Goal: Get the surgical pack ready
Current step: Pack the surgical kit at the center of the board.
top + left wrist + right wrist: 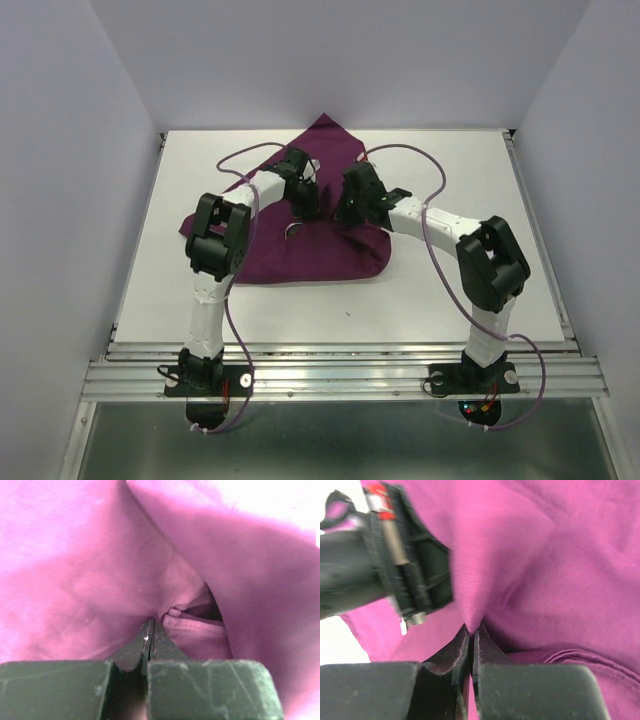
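The dark purple cloth (320, 250) lies folded and bunched in the middle of the white table. My left gripper (308, 212) is shut on a fold of the purple cloth (90, 580), its tips (151, 625) pinching the fabric. My right gripper (345, 215) is shut on another fold of the purple cloth (560, 570), fabric rising from between its tips (472, 628). The two grippers are close together over the cloth's centre. The left arm's gripper body (395, 555) shows in the right wrist view.
The white table (450, 300) is bounded by grey walls on three sides and a metal rail (340, 375) at the near edge. A purple cable (440, 190) loops from each arm above the cloth.
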You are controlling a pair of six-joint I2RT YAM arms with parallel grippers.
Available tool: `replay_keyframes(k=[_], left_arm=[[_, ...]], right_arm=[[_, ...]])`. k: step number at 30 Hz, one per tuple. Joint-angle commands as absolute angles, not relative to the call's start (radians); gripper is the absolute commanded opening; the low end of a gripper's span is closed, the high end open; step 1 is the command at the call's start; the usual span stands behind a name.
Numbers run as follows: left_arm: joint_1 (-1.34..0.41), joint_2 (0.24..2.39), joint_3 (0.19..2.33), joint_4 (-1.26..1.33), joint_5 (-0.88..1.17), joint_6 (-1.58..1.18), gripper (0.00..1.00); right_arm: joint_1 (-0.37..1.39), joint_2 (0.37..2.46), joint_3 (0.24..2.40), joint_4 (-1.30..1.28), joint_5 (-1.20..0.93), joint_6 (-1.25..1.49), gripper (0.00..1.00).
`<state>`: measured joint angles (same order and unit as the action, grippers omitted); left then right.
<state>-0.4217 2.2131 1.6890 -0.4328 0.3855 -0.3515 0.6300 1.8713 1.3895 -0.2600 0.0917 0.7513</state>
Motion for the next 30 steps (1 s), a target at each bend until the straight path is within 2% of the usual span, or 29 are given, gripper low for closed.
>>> replay_keyframes(k=[1,4,5,8,13,18,22,26,28,29,30], left_arm=[[-0.399,2.154,1.741,-0.517,0.414,-0.364,0.10],[-0.384,2.143,1.738,-0.526,0.403,-0.370,0.16],[-0.373,2.129,1.736,-0.529,0.399,-0.371,0.20],[-0.345,2.085,1.730,-0.537,0.377,-0.374,0.26],[-0.301,2.011,1.738,-0.548,0.356,-0.382,0.31],[-0.288,1.970,1.753,-0.561,0.348,-0.382,0.38],[-0.290,1.950,1.733,-0.548,0.354,-0.391,0.41],[-0.302,1.951,1.729,-0.543,0.357,-0.393,0.43],[-0.307,1.948,1.723,-0.538,0.354,-0.396,0.42],[-0.310,1.942,1.717,-0.537,0.354,-0.399,0.42],[-0.310,1.939,1.717,-0.537,0.354,-0.399,0.43]], right_arm=[[0.649,1.913,1.463,-0.239,0.060,0.727,0.04],[0.649,1.939,1.497,-0.265,0.037,0.710,0.18],[0.649,1.937,1.505,-0.287,0.037,0.706,0.34],[0.649,1.872,1.502,-0.307,0.102,0.677,0.57],[0.649,1.663,1.427,-0.328,0.268,0.641,0.74],[0.600,1.425,1.251,-0.330,0.341,0.658,0.77],[0.453,1.329,1.053,-0.321,0.204,0.716,0.77],[0.414,1.296,0.930,-0.290,0.126,0.755,0.78],[0.414,1.289,0.888,-0.276,0.121,0.781,0.74],[0.404,1.287,0.867,-0.261,0.120,0.799,0.67],[0.390,1.287,0.867,-0.252,0.120,0.804,0.64]])
